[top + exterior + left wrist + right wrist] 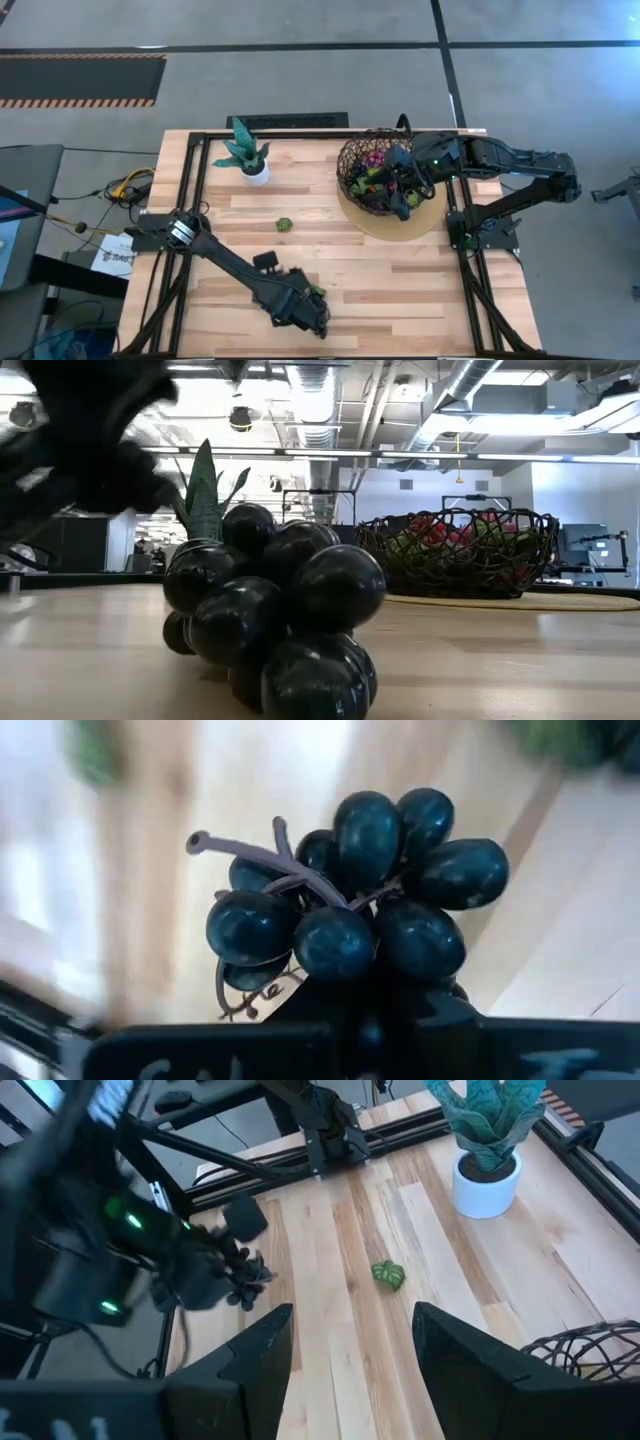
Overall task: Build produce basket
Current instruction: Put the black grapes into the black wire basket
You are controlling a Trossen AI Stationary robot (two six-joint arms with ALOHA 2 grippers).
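A black grape bunch (370,900) fills the left wrist view, its purple stem (240,845) pointing away from my left gripper (308,316), which is near the table's near edge and shut on it. In the low view another bunch (270,615) is at table height; whether it touches the wood, I cannot tell. The dark wire basket (362,185) stands on a tan disc (400,226) at the far right. It holds magenta grapes (372,159) and green pieces. My right gripper (350,1365) hovers open above the basket's near side. My left gripper has the black grape bunch right in front of its fingers, on the side opposite the stem. The bunch itself hides the place of contact. In the right wrist view the bunch (245,1275) hangs down from the gripper's end (205,1288).
A potted green plant (247,155) stands at the far edge, left of the basket. A small green piece (285,225) lies alone at mid-table. Bare wood stretches between the left gripper and the basket. Black frame rails run along the table's left and right sides.
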